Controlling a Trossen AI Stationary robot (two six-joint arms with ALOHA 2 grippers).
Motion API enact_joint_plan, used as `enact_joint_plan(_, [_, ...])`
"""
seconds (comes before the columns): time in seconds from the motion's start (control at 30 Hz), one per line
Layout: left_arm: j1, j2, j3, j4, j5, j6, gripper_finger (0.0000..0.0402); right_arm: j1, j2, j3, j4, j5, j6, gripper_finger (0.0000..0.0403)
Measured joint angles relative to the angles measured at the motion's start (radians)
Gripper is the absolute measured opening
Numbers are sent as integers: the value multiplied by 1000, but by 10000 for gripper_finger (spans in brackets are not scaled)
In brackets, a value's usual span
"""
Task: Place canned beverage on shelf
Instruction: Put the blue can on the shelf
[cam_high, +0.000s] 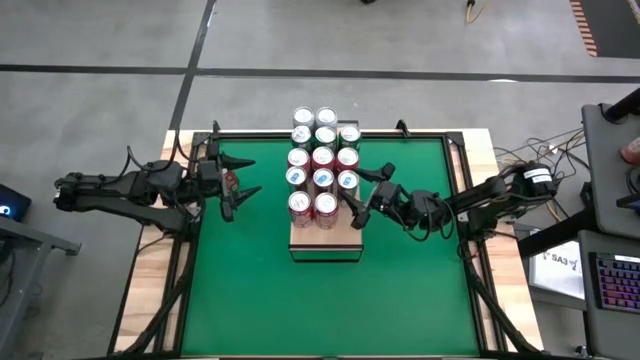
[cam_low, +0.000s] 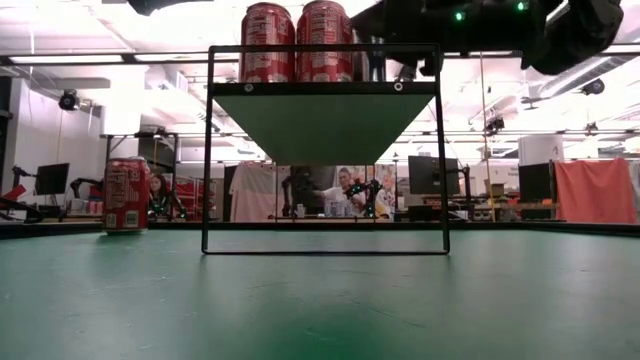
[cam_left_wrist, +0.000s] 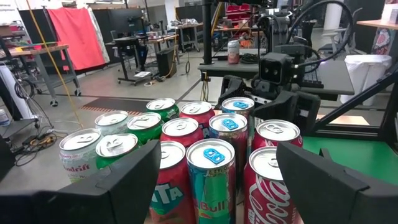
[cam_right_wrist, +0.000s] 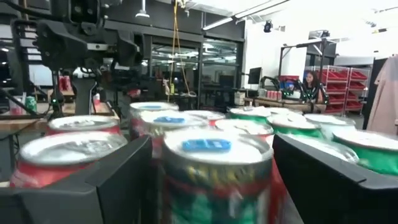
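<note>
The shelf (cam_high: 325, 243) is a raised wooden board on a dark frame (cam_low: 325, 85), standing mid-table. Several upright cans (cam_high: 322, 157) fill it in rows. My right gripper (cam_high: 352, 206) is open at the shelf's right side, near its near end. In its wrist view the fingers (cam_right_wrist: 93, 186) stand on either side of a blue-tabbed can (cam_right_wrist: 214, 168); I see no plain touch. My left gripper (cam_high: 255, 177) hovers open and level, left of the shelf, facing the cans (cam_left_wrist: 211, 158). A red can (cam_low: 127, 195) stands on the green mat under it (cam_high: 230, 182).
The shelf's near end (cam_high: 325, 250) shows bare wood. Green mat (cam_high: 320, 310) lies open in front of the shelf. A pale wooden rim (cam_high: 150, 270) and dark rails border the mat. People and benches show in the room beyond the far edge.
</note>
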Motion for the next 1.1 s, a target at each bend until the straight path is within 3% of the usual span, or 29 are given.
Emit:
enact_joint_plan(0.43, [0,0,0,-1,0,-4,303,33,-111,135,-219,7,-87,325])
enact_joint_plan(0.53, [0,-1,0,-1,0,-4,303,46,-171,203,-419,7,-75,325])
enact_joint_plan(0.67, [0,-2,0,-1,0,-4,303,64,-240,339,-857,0,46,313])
enact_joint_plan(0.77, [0,-2,0,-1,0,-4,303,82,-261,444,-1140,-31,122,286])
enact_joint_plan(0.9, [0,-1,0,-1,0,-1,303,118,-260,540,-1366,-56,185,225])
enact_joint_plan(1.1, [0,-1,0,-1,0,16,303,140,-258,591,-1527,-55,276,102])
